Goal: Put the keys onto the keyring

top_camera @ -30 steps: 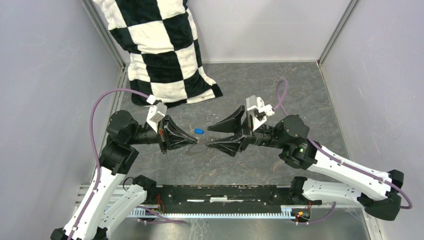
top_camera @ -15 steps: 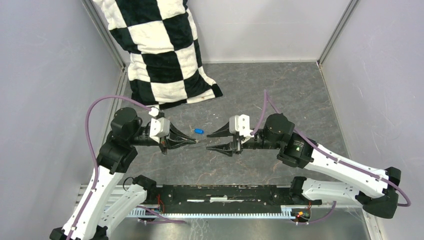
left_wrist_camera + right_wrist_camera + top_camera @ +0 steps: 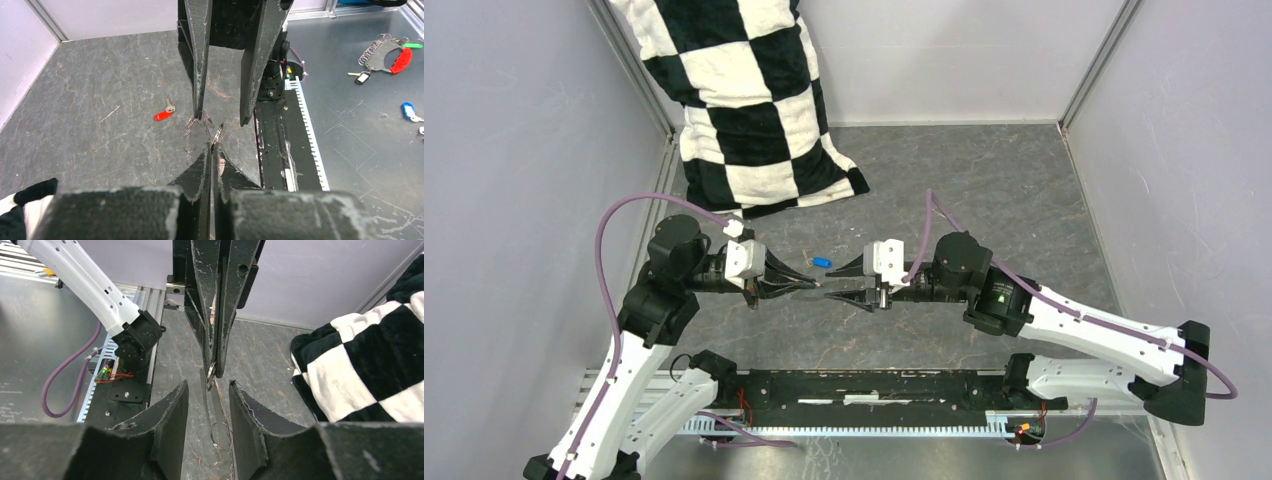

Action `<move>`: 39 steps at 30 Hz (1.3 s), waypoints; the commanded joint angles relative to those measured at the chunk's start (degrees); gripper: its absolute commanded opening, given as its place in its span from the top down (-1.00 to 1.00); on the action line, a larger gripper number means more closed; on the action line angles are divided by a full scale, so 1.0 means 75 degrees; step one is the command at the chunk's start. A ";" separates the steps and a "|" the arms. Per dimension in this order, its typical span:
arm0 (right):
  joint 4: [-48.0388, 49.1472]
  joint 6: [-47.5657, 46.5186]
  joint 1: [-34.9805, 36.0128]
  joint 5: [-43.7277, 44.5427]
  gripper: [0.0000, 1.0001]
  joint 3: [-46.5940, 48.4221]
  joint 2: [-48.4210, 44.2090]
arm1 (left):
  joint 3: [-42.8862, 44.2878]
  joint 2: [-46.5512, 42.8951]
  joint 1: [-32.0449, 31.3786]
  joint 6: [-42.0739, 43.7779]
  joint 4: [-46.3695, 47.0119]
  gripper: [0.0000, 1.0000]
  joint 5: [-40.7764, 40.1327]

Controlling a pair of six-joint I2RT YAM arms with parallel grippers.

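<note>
**Left claw shut on the keyring, right claw half-open around its tips**

My left claw [image 3: 812,284] is closed tight. A thin grey arc of the keyring [image 3: 218,134] sticks out from between its tips. I can make out the rest of the hoop in my right wrist view.

My right claw [image 3: 834,283] faces the left one tip to tip, over the middle of the grey tabletop [image 3: 984,180]. Its jaws stand partly apart and grip nothing, with one finger on each side of the left claw's tips and that bit of ring. In my right wrist view the small loop of metal hangs at the left claw's tips, just in front of the gap between my fingers [image 3: 167,412]. I cannot tell whether either finger touches it.

From above, a blue key [image 3: 822,262] lies flat on the tabletop just on the far side of where the two claws meet, apart from both. In my left wrist view a red-headed key [image 3: 161,115] lies on the tabletop, beside the far finger of the right claw. Its small metal part points away from the head. These are two separate keys. No key hangs on the arc of ring that shows.

A black-and-white checked cushion [image 3: 744,90] stands in the far left corner, well apart from both claws.
</note>
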 commanded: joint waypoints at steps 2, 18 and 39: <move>0.0752 0.0098 0.0150 0.0780 0.27 -0.0136 -0.0016 | 0.0067 -0.0047 -0.0015 0.0189 0.0212 0.96 0.0114; 0.0819 0.0372 0.0347 0.0786 0.52 -0.0109 0.0303 | 0.0069 -0.0132 -0.0012 0.0012 0.0206 0.96 0.0062; -0.1597 -0.0033 0.0361 -0.0085 0.99 0.0633 0.0216 | 0.1120 0.0601 -0.0014 0.1789 -0.2574 -0.15 0.0368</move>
